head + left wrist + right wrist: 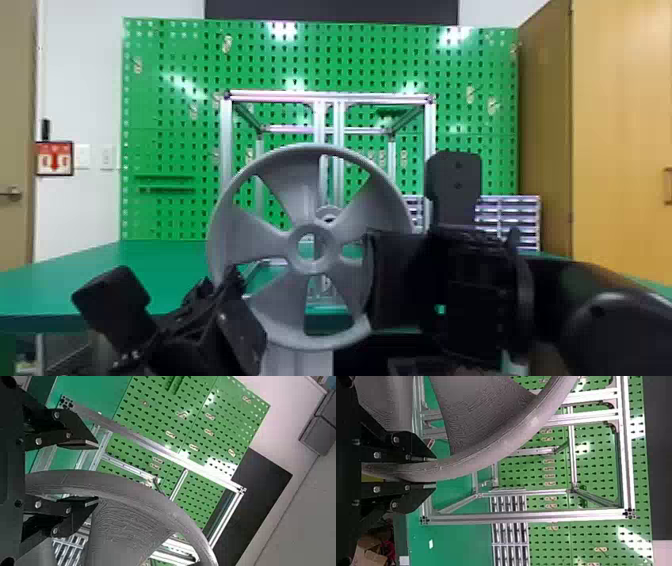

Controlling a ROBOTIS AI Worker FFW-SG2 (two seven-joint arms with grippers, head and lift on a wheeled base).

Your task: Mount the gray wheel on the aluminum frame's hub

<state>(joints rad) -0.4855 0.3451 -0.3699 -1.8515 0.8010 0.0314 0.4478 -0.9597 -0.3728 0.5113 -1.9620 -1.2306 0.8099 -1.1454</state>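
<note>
The right end effector is clenched on the rim of the gray wheel at the robot's right side; in the right wrist view both its fingers press the rim between them. The left end effector is at the wheel's lower left, released: in the left wrist view its fingers stand apart with the rim passing between them. A gap shows between the rim and one finger; whether the other touches it, I cannot tell.

The wheel is upright in front of the aluminum frame, its open face toward the head camera. It is plain matte gray, with a round rim, five broad spokes that widen outward, and a thick ring about a round center hole. Fine curved lines cross the spoke surface in the wrist views. The hub shows through an opening between spokes, just above and to the right of the center hole.

The frame, of silvery profiles, stands on the green tabletop. Behind it is a green pegboard, with a drawer unit at the right. A red and white sign with a downward arrow hangs on the left wall.
</note>
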